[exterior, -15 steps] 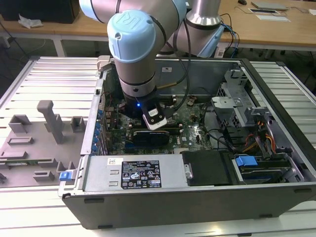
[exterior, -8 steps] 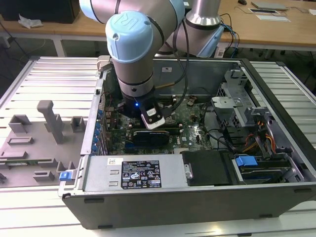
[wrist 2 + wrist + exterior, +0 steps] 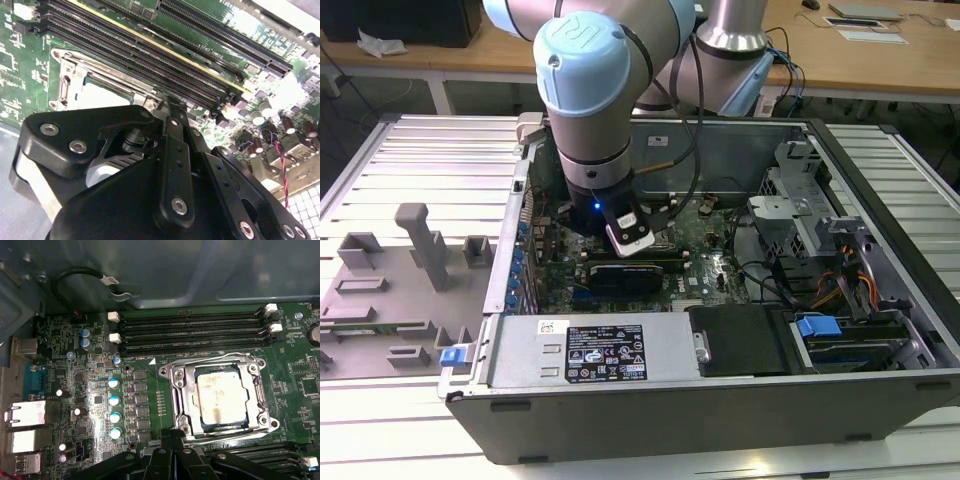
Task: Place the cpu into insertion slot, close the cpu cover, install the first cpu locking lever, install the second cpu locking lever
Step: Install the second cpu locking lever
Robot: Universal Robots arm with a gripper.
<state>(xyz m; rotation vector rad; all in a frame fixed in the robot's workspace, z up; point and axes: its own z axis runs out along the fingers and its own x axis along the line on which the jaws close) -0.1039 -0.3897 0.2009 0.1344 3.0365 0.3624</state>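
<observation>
The square silvery-tan cpu [image 3: 221,399] lies flat in its socket, the cpu cover [image 3: 218,367] closed over it; the end effector [image 3: 172,432] is shut.

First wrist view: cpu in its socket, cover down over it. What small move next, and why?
Probably lower the gripper toward the nearest edge of the cpu cover, to reach a locking lever: the cpu lies seated, the cover lies flat around it, and the gripper hangs right by that edge. Lever state: cannot tell.
</observation>
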